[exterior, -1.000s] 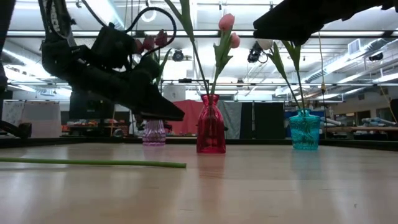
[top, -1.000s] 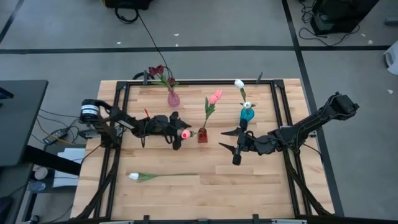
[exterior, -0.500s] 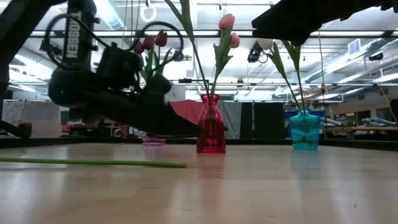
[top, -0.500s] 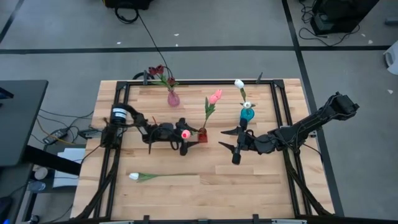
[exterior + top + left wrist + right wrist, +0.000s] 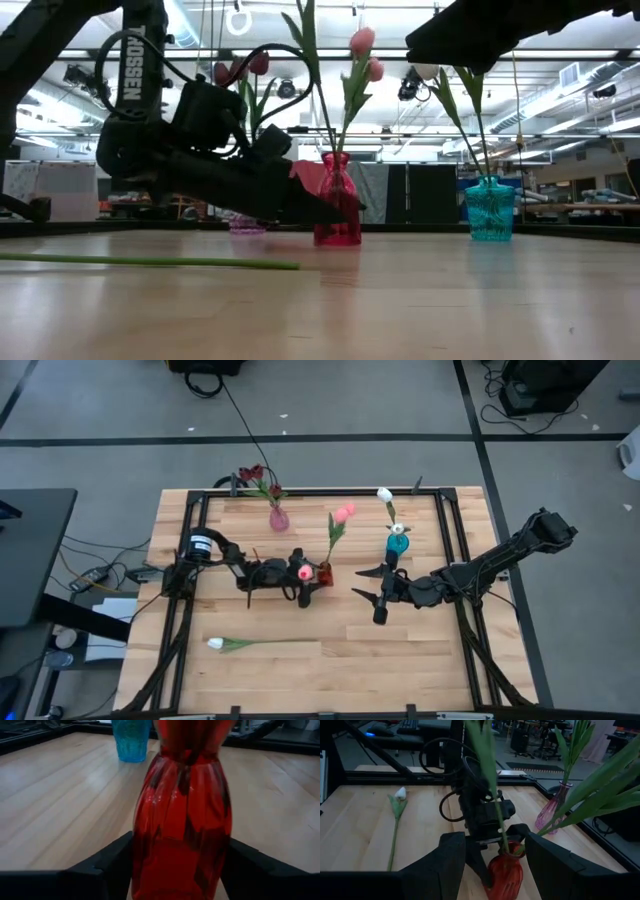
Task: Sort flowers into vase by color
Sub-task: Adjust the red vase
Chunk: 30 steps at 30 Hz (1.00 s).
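table (image 5: 400, 660): my wooden top is carrying everything
red vase (image 5: 324, 573): is standing mid-table
pink vase (image 5: 279, 518): is standing near the far edge
blue vase (image 5: 397, 544): is standing right of centre
white tulip (image 5: 250, 644): is lying flat, front left

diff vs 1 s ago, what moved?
The left gripper advanced rightward across the table to the red vase; its open fingers now straddle the vase. The vase's pink tulips shifted slightly. Unchanged: the right gripper hovering open, the white tulip lying on the table, the pink vase and blue vase.
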### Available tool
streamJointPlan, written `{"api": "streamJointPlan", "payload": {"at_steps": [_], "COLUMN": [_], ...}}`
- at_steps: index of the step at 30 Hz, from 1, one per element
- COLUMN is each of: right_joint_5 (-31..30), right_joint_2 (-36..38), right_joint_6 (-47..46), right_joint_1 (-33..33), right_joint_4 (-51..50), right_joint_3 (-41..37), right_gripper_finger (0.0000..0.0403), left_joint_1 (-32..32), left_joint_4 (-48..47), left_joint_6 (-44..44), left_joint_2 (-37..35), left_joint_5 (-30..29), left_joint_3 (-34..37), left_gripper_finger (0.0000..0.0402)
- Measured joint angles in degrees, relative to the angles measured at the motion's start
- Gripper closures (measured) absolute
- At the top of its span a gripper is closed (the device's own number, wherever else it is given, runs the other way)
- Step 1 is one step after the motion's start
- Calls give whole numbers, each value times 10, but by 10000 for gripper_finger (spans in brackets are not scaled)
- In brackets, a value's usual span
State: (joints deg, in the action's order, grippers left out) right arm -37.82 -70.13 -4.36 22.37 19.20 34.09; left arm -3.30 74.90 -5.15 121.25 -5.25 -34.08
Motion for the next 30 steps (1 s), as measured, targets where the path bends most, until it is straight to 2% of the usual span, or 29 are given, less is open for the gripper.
{"api": "streamJointPlan", "payload": {"at_steps": [2,7,11,15,18,23,30], "right_joint_5": [0,0,0,0,0,0,0], "right_joint_2": [0,0,0,0,0,0,0], "right_joint_6": [-1,-2,-2,-2,-2,-1,0], "right_joint_1": [0,0,0,0,0,0,0], "right_joint_4": [0,0,-1,0,1,7,11], "right_joint_3": [0,0,0,0,0,0,0], "right_gripper_finger": [188,188,188,188,188,188,188], "left_joint_1": [0,0,-1,-1,-1,-5,-18], "left_joint_4": [5,26,51,47,40,29,-70], "left_joint_6": [-8,-30,-41,-41,-28,-27,-32], "left_joint_2": [0,-2,-2,-1,1,1,0], "left_joint_5": [-18,-94,-189,-297,-342,-372,-372], "left_joint_3": [6,31,56,62,58,27,-32], "left_gripper_finger": [165,165,162,141,138,152,148]}}
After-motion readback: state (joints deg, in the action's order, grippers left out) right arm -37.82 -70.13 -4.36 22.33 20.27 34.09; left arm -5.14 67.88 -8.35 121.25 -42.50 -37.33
